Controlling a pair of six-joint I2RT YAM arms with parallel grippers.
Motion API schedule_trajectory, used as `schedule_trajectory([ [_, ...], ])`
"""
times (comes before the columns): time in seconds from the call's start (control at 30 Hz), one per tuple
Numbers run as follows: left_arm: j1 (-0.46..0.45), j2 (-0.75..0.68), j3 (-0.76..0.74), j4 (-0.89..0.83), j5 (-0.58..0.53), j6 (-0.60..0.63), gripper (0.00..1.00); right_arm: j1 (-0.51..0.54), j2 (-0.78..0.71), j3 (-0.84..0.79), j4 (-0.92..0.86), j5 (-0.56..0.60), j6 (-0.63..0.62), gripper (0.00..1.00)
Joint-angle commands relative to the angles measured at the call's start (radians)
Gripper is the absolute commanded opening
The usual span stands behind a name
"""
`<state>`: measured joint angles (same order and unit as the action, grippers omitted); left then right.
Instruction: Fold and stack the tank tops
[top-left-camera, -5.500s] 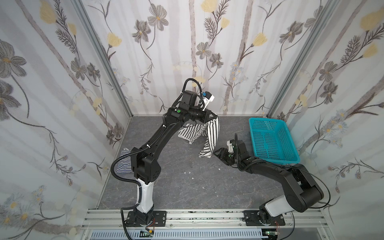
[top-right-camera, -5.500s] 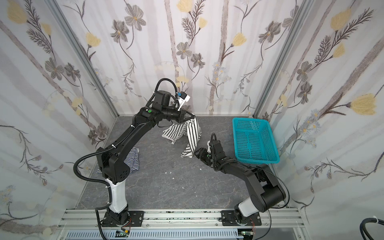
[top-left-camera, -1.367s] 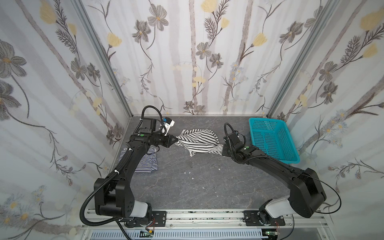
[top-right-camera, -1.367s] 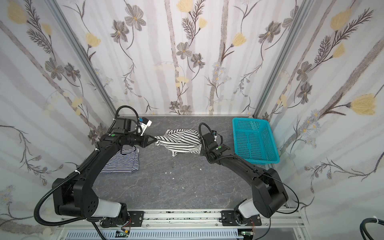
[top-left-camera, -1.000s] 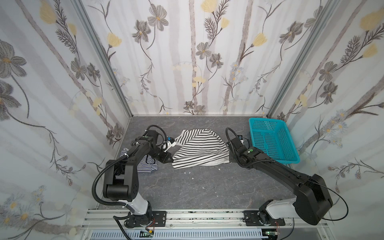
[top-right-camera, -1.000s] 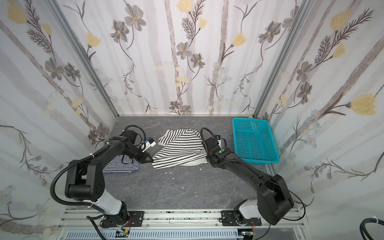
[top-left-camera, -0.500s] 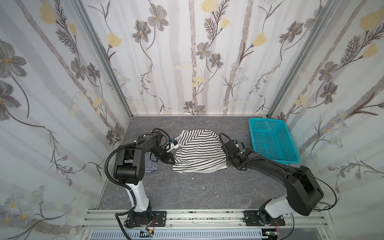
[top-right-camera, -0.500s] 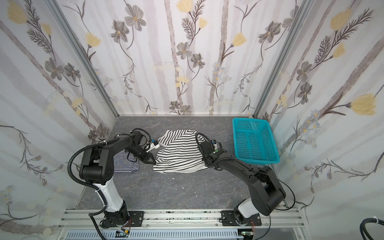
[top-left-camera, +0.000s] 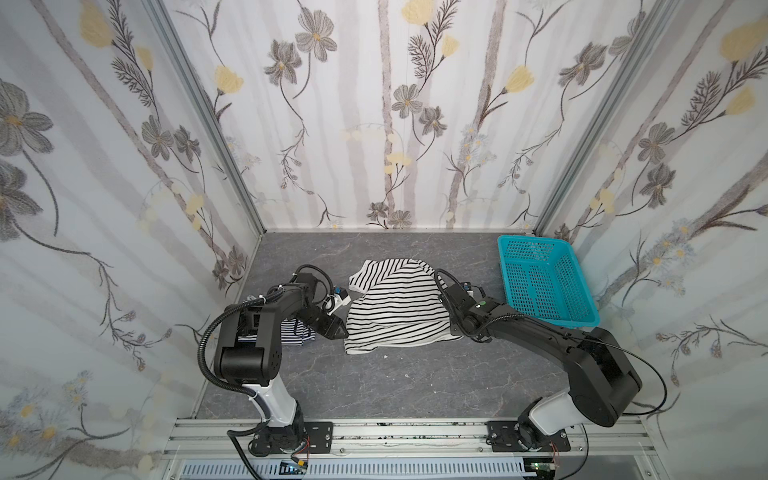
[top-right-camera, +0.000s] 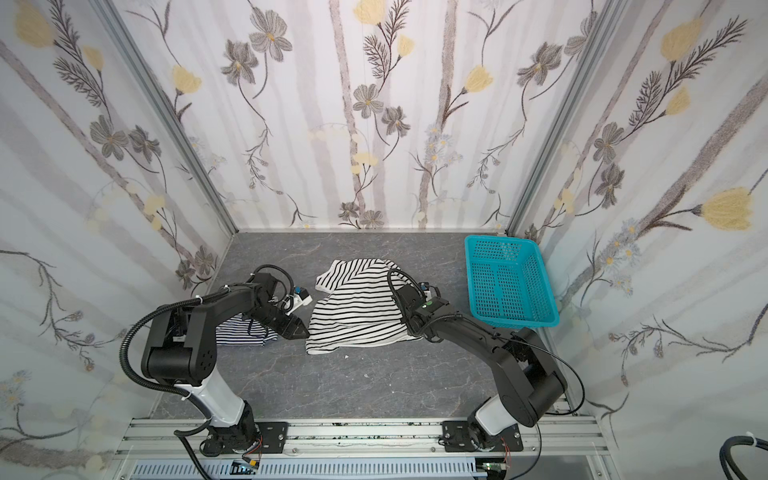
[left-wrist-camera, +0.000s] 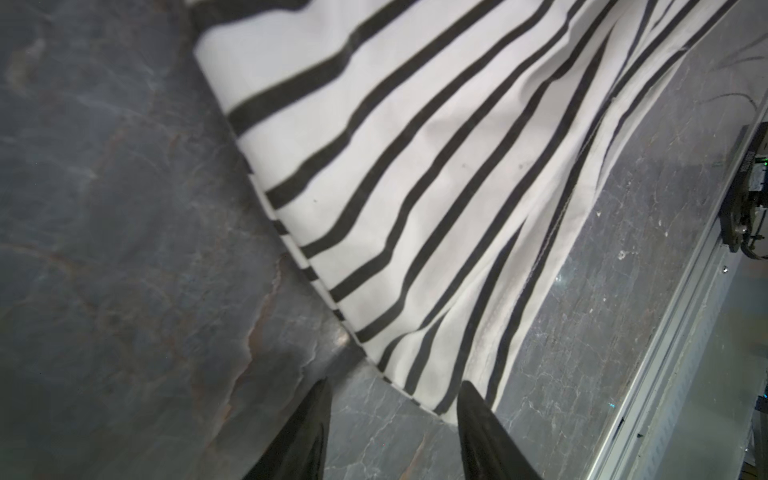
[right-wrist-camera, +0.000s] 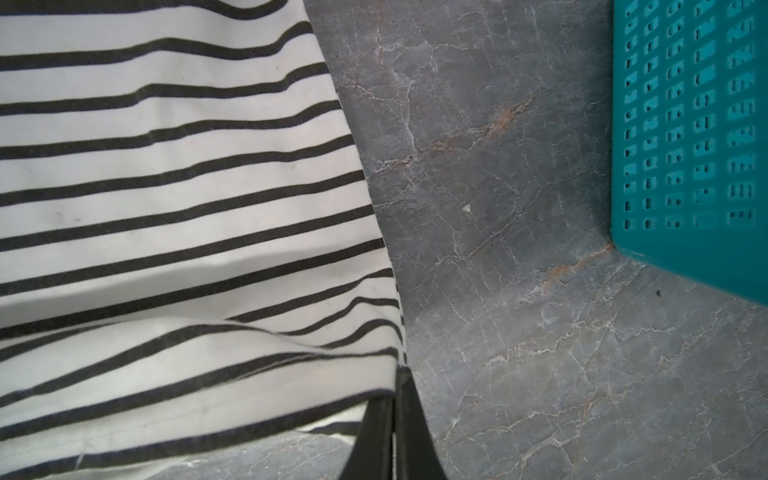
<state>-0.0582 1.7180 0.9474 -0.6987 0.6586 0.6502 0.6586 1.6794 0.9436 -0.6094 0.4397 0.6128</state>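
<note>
the grey marbled tabletop (top-left-camera: 374, 386) carries everything here; on its middle lies the wide-striped tank top (top-left-camera: 399, 311), spread mostly flat in both top views but rumpled and doubled over at its near end, so it looks laid out and not yet folded. the turquoise basket (top-left-camera: 540, 282) stands empty to the right, apart from the cloth. the fine-striped tank top (top-left-camera: 291, 332) sits as a small folded bundle at the left, partly hidden beneath the left arm (top-left-camera: 266, 307), just beside the bigger garment without touching it. the left claw (left-wrist-camera: 394, 386) is released, its fingers spread with only the cloth's near corner lying ahead of them, gripping nothing. the right claw (right-wrist-camera: 395, 399) is clenched on the wide-striped tank top's opposite hem corner, which lifts slightly off the tabletop towards it. the likely trouble is one-sided pulling: if the right claw drags while the left corner lies free, the cloth could skew or bunch, and any fold made over the rumpled near end would probably come out lopsided. the left arm, passing low over the folded bundle, might also scuff it open, and a shallow pinch on the thin hem could slip mid-fold
</note>
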Motion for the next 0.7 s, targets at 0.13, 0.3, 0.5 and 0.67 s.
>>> schedule_trajectory([
  [0.13,-0.005,-0.046,-0.085,0.019,0.065,0.078,0.52,0.001,-0.013,-0.02,0.031,0.003,0.021,0.0],
  [0.3,-0.007,-0.063,-0.106,0.016,0.004,0.075,0.52,0.003,-0.036,-0.042,0.032,0.004,0.027,0.0],
  [0.5,-0.034,-0.059,-0.11,0.018,-0.015,0.061,0.5,0.007,-0.043,-0.051,0.038,-0.004,0.031,0.0],
  [0.67,-0.055,-0.07,-0.116,0.04,-0.022,0.029,0.46,0.011,-0.043,-0.051,0.04,-0.004,0.035,0.0],
])
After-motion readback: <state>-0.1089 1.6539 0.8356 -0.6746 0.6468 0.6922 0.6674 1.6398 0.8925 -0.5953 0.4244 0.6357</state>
